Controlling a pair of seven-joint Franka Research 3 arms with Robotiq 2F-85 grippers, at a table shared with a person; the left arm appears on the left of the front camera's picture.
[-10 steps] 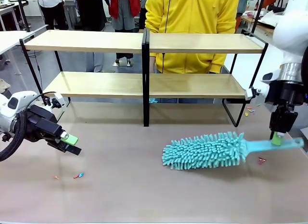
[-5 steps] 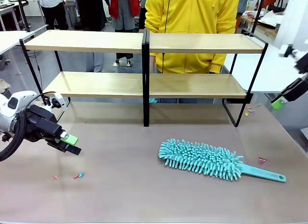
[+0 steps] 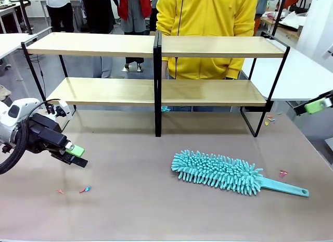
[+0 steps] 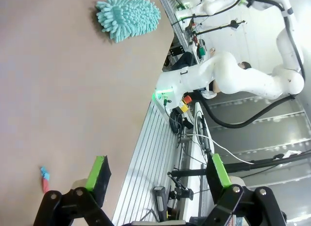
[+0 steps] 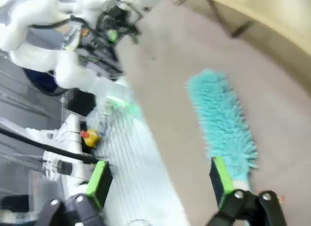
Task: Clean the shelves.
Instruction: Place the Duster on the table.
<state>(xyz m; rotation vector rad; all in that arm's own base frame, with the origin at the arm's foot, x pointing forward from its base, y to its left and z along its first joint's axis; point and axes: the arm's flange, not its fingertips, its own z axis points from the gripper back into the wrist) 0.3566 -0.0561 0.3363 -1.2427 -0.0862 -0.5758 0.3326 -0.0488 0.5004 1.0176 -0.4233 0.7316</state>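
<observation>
Tabletop [image 3: 130,200]: teal duster [image 3: 218,172] lies before shelves [image 3: 156,91]; left pincer [image 4: 158,175], right pincer [image 5: 158,180] both spread, empty.

Robotics lab: white arms [image 4: 228,78], worktables [image 3: 296,75].

Even, bright overhead light fills the front view, which is sharp throughout; the shelves [image 3: 156,47] cast a soft shadow on the brown table [image 3: 135,200] beneath them. The left wrist view is crisp but bends straight lines toward its edges. The right wrist view is smeared by motion blur, the teal duster [image 5: 223,119] soft-edged.
</observation>
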